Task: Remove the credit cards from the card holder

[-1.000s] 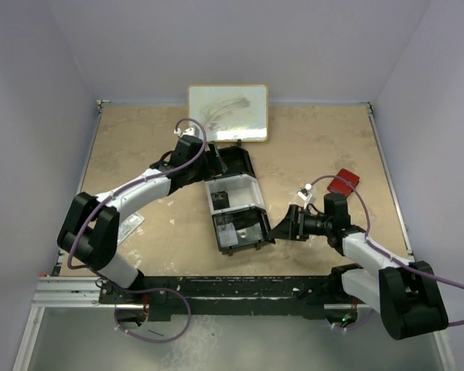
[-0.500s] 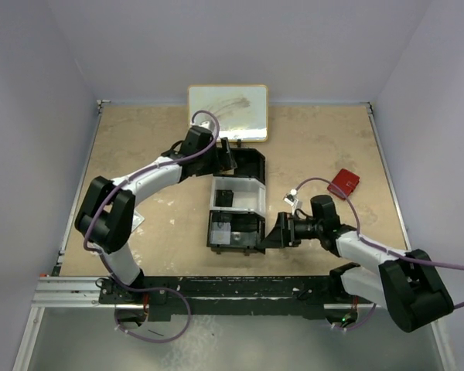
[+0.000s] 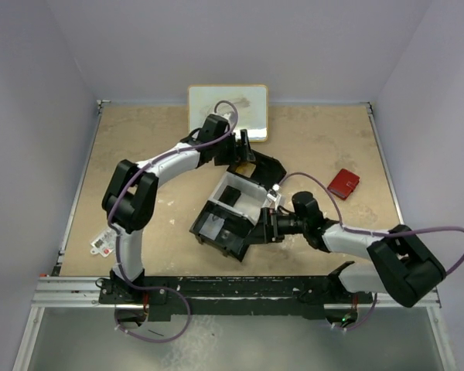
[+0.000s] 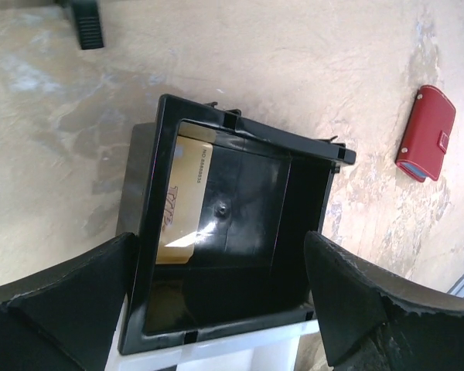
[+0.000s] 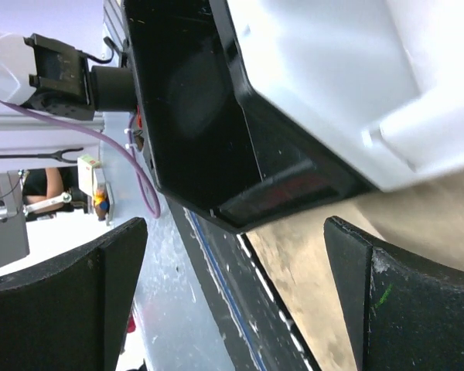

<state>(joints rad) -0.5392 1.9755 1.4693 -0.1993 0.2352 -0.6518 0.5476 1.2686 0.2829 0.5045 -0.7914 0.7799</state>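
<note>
The red card holder [image 3: 344, 183] lies folded shut on the table at the right, apart from both arms; it also shows in the left wrist view [image 4: 425, 133]. A blue card edge shows at its open end. My left gripper [image 3: 246, 151] [image 4: 224, 309] stands open, its fingers straddling the far black compartment of a long black-and-white tray [image 3: 240, 189]. A gold card [image 4: 182, 209] lies in that compartment. My right gripper [image 3: 257, 229] [image 5: 232, 309] is open at the tray's near right side, with the tray's black end [image 5: 209, 116] just beyond its fingertips.
A whiteboard [image 3: 227, 112] leans at the back wall. A small pale card [image 3: 102, 243] lies near the table's left front edge, by the left arm's base. The tray lies diagonally in the middle.
The tray has turned clockwise, its far end going right and its near end left. The left gripper moved right with the far end. The right gripper moved left toward the tray.
</note>
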